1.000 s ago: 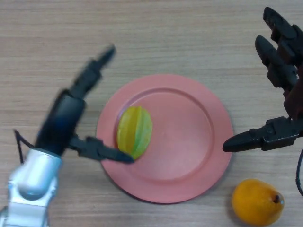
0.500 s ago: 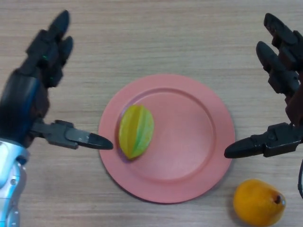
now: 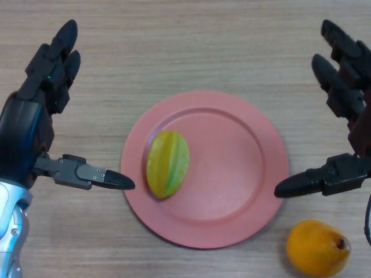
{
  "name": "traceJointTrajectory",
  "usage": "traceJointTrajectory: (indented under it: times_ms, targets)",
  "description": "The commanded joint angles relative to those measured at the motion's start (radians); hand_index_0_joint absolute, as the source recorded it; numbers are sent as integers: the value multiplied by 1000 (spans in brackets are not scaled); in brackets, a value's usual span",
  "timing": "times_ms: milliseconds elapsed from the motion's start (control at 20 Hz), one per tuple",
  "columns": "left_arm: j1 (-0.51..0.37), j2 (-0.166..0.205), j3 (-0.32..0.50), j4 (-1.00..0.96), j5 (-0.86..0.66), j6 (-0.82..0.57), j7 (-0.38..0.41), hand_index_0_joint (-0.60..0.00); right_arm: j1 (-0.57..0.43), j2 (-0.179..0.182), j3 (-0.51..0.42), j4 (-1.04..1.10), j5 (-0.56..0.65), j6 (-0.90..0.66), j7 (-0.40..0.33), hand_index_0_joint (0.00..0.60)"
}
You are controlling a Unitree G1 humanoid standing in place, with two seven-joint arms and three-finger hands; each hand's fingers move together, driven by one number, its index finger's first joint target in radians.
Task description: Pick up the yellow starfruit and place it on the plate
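Observation:
The yellow starfruit (image 3: 167, 163), yellow with green ridges, lies on the left part of the pink plate (image 3: 232, 174) in the middle of the table. My left hand (image 3: 32, 124) is open to the left of the plate, fingers straight and pointing away, thumb tip just short of the plate's left rim. It touches nothing. My right hand (image 3: 348, 104) is open at the right edge of the view, thumb pointing at the plate's right rim, holding nothing.
An orange fruit (image 3: 317, 247) lies on the wooden table (image 3: 174, 46) at the lower right, just off the plate's rim and below my right thumb.
My left hand has moved away from the starfruit and drawn back to the left, off the plate, with its fingers straightened. The starfruit stays on the plate. The right hand has barely moved.

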Motion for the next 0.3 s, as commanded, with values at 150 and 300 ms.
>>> traceJointTrajectory:
  times_ms: [150,300]
  targets:
    - [-32,49,94,-34,19,-135,24,0,-37,-23,-50,-19,-3,-154,-8,0]
    - [-30,49,102,-37,15,-137,24,0,-42,-23,-47,-12,1,-157,-12,0]
